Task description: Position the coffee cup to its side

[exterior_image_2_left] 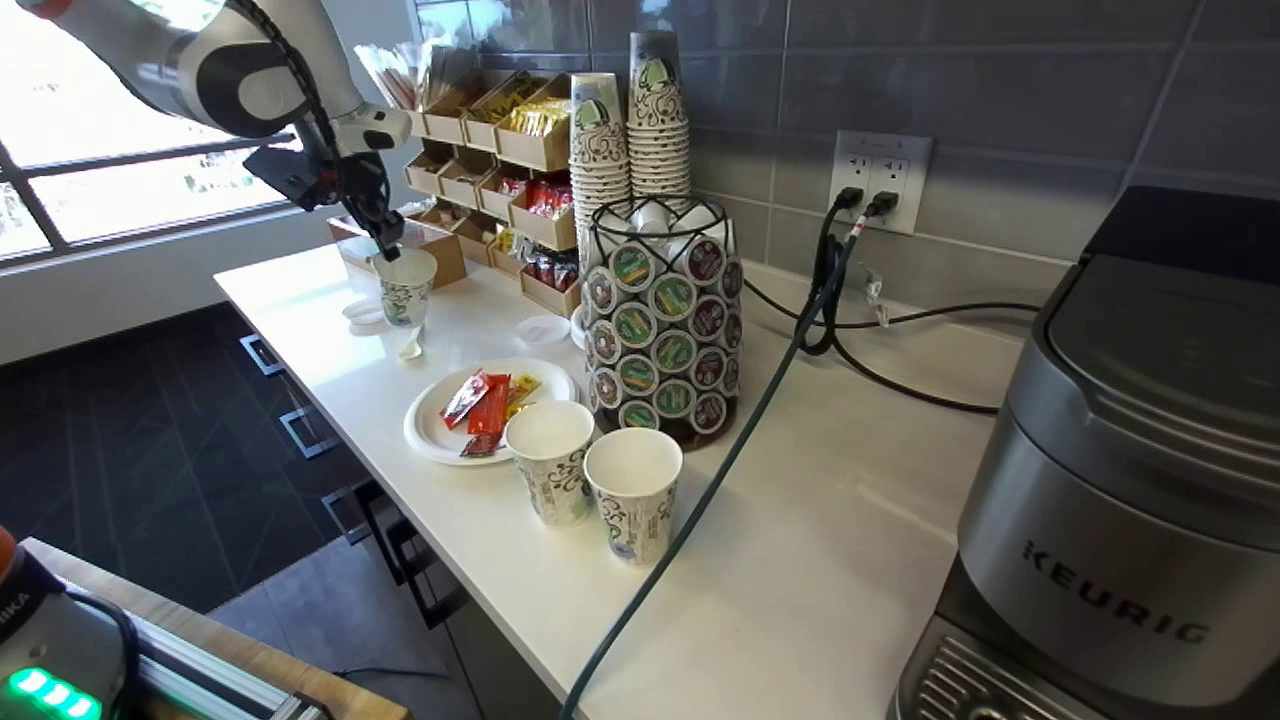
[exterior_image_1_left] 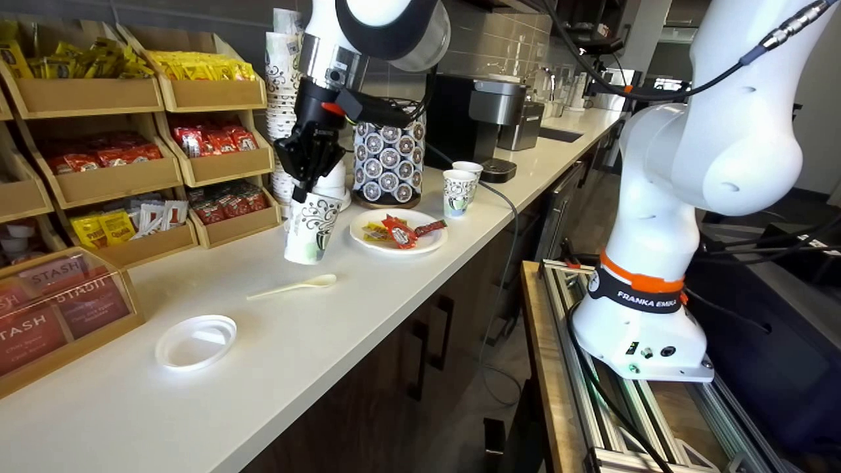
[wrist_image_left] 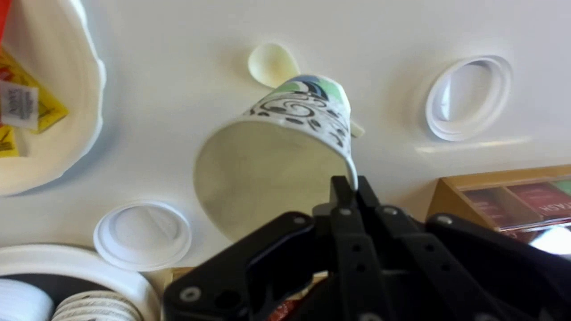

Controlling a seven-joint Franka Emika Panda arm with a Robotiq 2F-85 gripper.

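The coffee cup (exterior_image_1_left: 313, 230) is a white paper cup with dark swirls and a green print. It hangs slightly tilted over the counter, mouth up, and also shows in an exterior view (exterior_image_2_left: 405, 297). In the wrist view the cup (wrist_image_left: 308, 104) opens toward the camera and covers part of a spoon. My gripper (wrist_image_left: 349, 187) is shut on the cup's rim, one fingertip inside the wall and one outside. The gripper also shows in both exterior views (exterior_image_1_left: 303, 192) (exterior_image_2_left: 388, 248). Whether the cup's base touches the counter is hard to tell; it looks raised.
A spoon (exterior_image_1_left: 295, 286) lies on the counter below the cup. A white lid (exterior_image_1_left: 196, 343) is nearer the tea box (exterior_image_1_left: 66, 309). A plate of packets (exterior_image_1_left: 427, 244), a pod canister (exterior_image_1_left: 389, 157) and two upright cups (exterior_image_2_left: 550, 460) (exterior_image_2_left: 635, 495) stand farther along. Packet bins line the wall.
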